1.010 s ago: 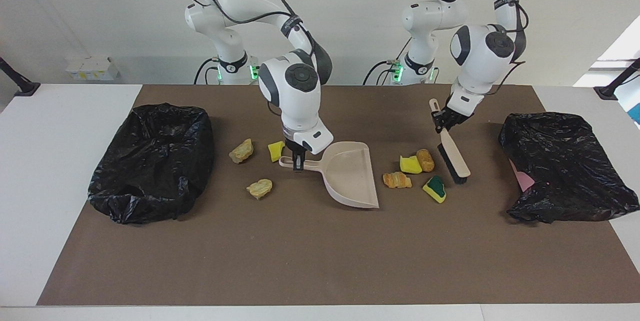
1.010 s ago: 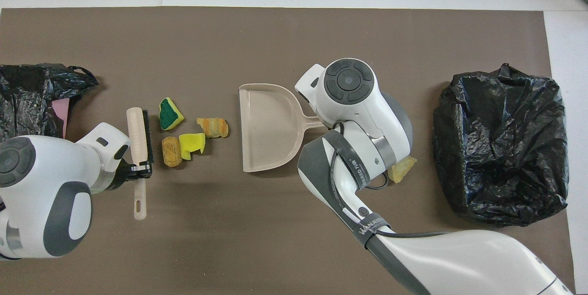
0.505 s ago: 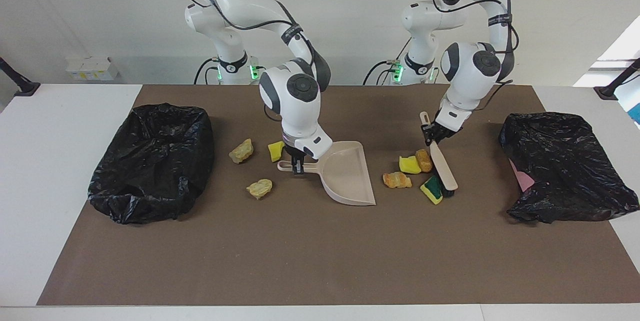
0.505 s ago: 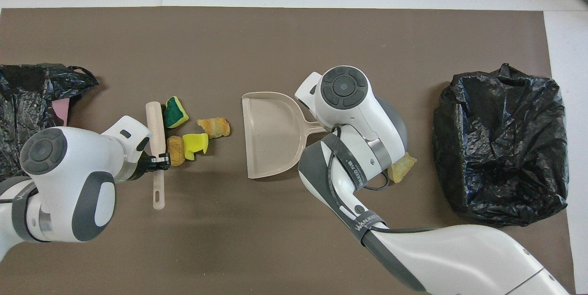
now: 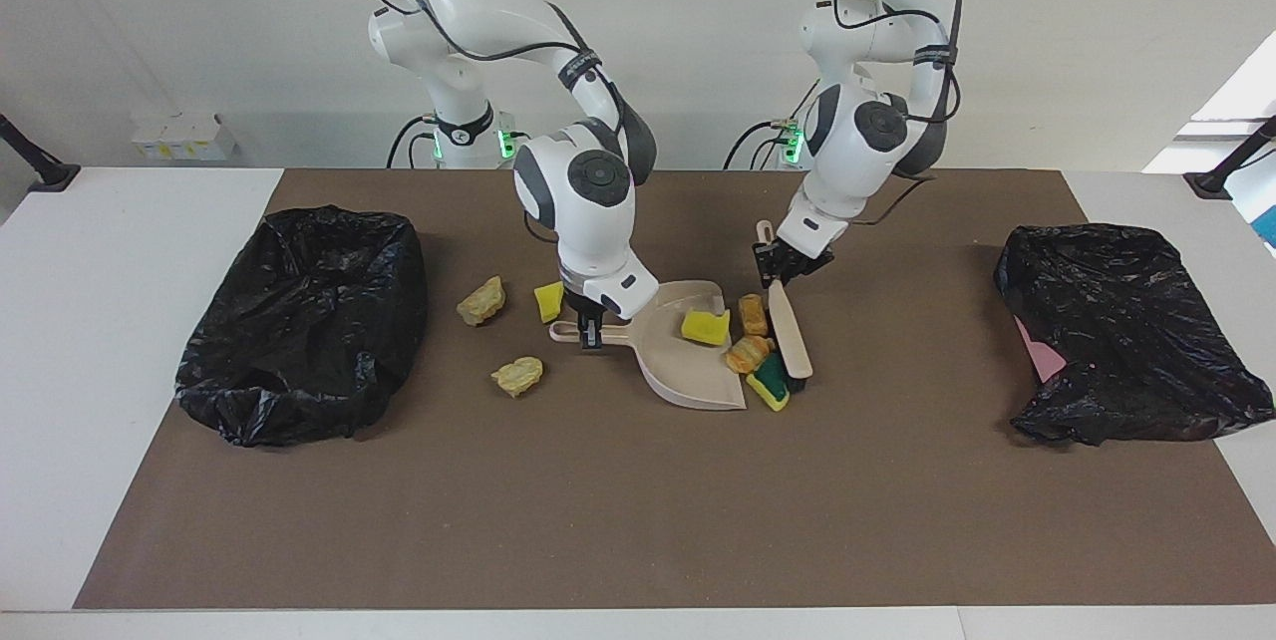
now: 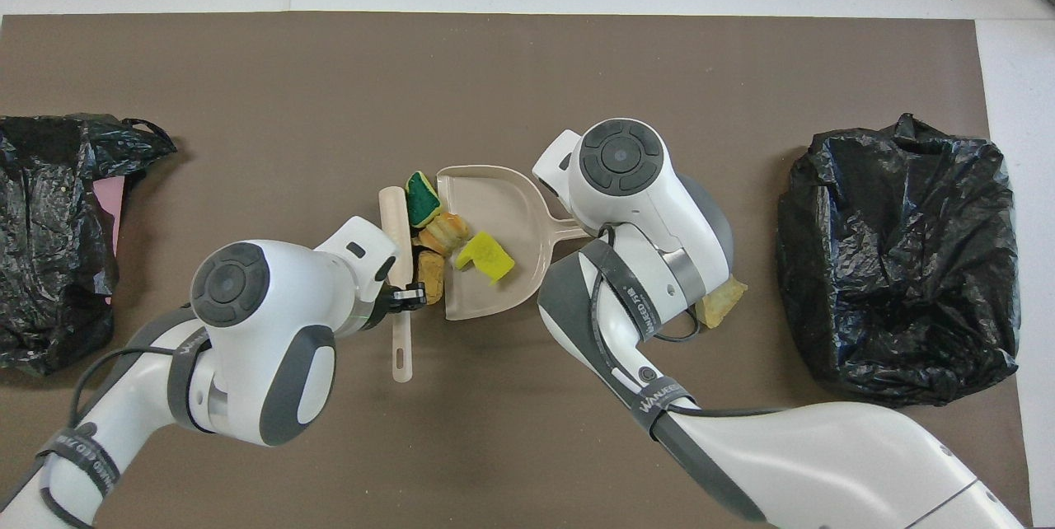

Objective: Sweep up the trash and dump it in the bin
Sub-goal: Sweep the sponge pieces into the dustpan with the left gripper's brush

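Left jaws (image 5: 785, 273), gripping the brush (image 5: 791, 334), swept four chunks to the pan's (image 5: 688, 361) 9 o'clock lip; one (image 5: 705, 326) landed inside. Right jaws (image 5: 590, 326) grip its handle.

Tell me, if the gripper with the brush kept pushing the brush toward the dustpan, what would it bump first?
The left gripper holds the brush right beside the dustpan's open edge. Pushing on, the brush would probably press the tan chunk, orange chunk and green-faced chunk into the pan first.

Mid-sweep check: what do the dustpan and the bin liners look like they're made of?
Dustpan: looks like rigid moulded plastic, matte beige, one smooth piece with its handle. Bin liners: apparently thin black plastic film, glossy and heavily crumpled, slumping without stiff edges.
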Available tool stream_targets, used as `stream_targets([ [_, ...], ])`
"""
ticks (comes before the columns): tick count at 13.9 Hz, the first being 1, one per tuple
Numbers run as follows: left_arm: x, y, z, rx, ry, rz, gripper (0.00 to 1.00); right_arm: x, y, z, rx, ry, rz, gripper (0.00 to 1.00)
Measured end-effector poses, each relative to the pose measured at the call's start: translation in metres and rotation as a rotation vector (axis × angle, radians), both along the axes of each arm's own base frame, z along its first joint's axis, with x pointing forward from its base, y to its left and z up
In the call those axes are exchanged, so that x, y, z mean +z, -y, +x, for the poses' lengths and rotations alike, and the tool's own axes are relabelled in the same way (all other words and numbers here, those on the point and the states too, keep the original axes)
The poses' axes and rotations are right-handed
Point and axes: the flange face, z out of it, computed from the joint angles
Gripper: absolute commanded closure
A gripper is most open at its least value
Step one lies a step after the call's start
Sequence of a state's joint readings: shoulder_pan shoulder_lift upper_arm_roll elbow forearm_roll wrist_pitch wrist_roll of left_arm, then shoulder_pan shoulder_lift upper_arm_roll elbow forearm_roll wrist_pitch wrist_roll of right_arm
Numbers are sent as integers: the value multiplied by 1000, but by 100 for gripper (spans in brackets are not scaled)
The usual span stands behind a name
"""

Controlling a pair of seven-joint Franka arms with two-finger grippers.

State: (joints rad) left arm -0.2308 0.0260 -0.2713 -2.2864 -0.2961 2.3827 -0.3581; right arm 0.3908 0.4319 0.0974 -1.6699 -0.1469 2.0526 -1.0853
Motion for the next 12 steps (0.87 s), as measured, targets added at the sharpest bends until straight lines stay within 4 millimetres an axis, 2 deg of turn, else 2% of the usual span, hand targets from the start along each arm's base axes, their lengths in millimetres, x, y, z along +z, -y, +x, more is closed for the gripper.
stream_targets([
  [3,14,44,-8,-24,8,-51,100,0,0,0,0,-1,0,100],
  [6,32,60,-1,12,27,-78,100,0,0,-1,1,-1,0,100],
  [9,42,51,8,39,18,-74,100,0,0,-1,1,-1,0,100],
  [12,56,14,16,50,-24,-5,100,0,0,-1,1,0,0,100],
])
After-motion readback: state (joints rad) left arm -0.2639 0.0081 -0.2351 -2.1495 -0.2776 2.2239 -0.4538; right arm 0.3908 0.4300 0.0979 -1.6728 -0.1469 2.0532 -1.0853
